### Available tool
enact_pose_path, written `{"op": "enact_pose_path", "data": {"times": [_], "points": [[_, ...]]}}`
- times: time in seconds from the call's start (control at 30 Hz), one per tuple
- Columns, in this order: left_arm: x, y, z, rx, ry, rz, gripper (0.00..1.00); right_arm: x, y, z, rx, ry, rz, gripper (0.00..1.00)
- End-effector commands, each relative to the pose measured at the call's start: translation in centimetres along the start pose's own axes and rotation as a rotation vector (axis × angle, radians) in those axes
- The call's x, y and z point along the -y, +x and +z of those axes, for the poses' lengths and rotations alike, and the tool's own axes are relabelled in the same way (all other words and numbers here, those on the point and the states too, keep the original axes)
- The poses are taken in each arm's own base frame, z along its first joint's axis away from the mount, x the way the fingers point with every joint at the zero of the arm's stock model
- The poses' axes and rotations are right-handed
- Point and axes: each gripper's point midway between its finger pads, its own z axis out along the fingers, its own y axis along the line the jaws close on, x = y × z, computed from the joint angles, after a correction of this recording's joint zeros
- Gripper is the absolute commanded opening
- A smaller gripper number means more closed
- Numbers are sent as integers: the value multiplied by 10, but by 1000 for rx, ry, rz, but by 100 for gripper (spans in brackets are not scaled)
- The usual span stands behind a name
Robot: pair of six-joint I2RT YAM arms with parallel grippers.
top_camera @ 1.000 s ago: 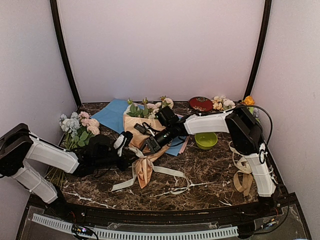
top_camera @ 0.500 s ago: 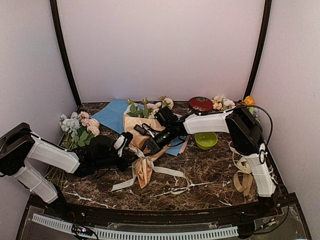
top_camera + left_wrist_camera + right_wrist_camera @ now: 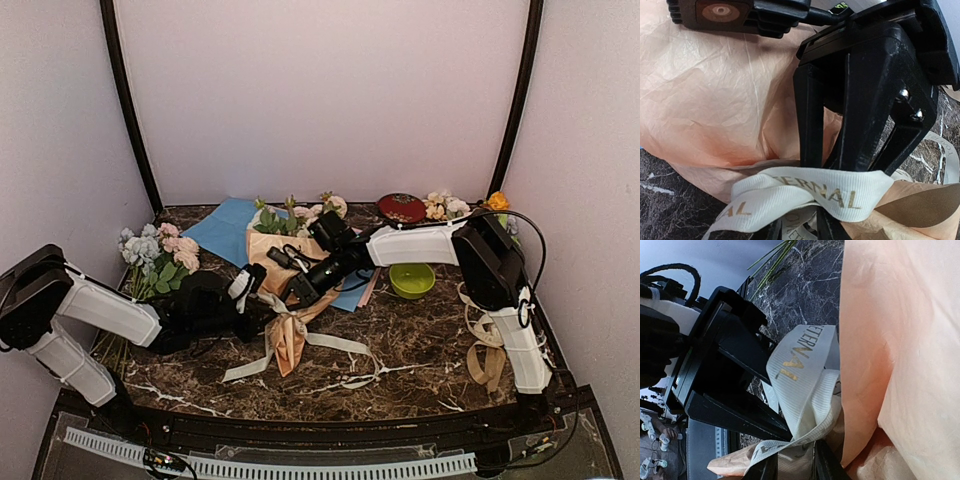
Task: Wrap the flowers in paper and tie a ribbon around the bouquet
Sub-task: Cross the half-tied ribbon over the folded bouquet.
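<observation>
Bouquet (image 3: 268, 250) lies centre frame on marble surface (image 3: 420, 340), blooms (image 3: 305, 213) toward top, cone tip toward bottom. Ribbon (image 3: 335, 344) is round the cone's narrow waist, tails trailing lower left & lower right. L tool (image 3: 800, 225) narrow, ribbon strand betw. its fingers. R tool (image 3: 796, 466) likewise narrow on the lettered loop. Both tools meet at the crossing, just beside each other.

Step, as I read it: cinching the tie. To do it well:
- pull ends apart evenly, low along surface
- keep tension w/o crushing paper (image 3: 715, 100) or dragging the cone
- don't let loop slide toward tip
</observation>
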Motion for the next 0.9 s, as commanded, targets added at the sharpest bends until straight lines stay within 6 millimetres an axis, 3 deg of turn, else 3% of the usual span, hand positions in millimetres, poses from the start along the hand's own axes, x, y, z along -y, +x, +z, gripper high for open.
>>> {"op": "enact_pose_path", "data": {"times": [0.0,0.33,0.63,0.87], "points": [[3,-18,1,62,9,21,24,-15,-14,0,26,-28,-52,26],[-2,-27,3,93,-23,35,23,-11,-2,4,-18,-11,-41,28],[1,-30,-1,115,0,33,23,-2,-6,2,-6,43,-49,1],[13,-22,-12,90,67,56,22,0,-21,-14,55,72,-45,0]]}}
